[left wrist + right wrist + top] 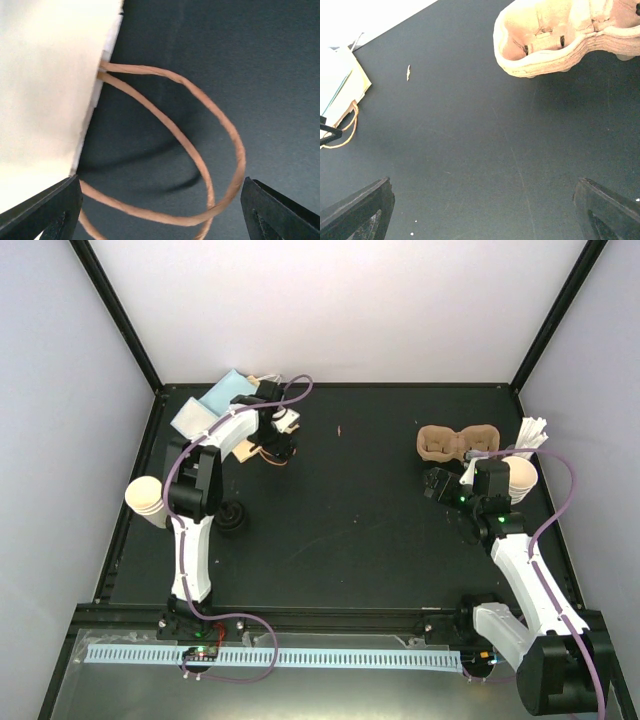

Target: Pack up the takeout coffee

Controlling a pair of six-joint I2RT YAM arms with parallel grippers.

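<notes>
The packing looks to be at its start, with the bag being readied. The cup [145, 497] stands alone on the table in the top view, just right of the left arm, well apart from both sets of fingers. It is not in the carrier [545, 67], which sits in the upper right of the right wrist view with both of its wells bare. A black lid [232, 520] covers the cup.

The left fingers [45, 210] hang over the flat cream bag [45, 90] in the upper left of the top view. They are spread wide, one at each lower corner of the wrist view, and grip nothing. The brown twine handles [210, 107] loop across the gap between them. The finger at lower left is at the bag's edge; whether it touches cannot be told.

The right fingers [360, 210] are also spread fully and hold nothing. Bare table lies beneath them and the carrier is just ahead.

The likely next move is for the left fingers to drop and pinch a handle or the bag's mouth. That calls for centring on the thin twine, which would slip aside easily. The cup would then need a steady upright grasp before going into the carrier.
</notes>
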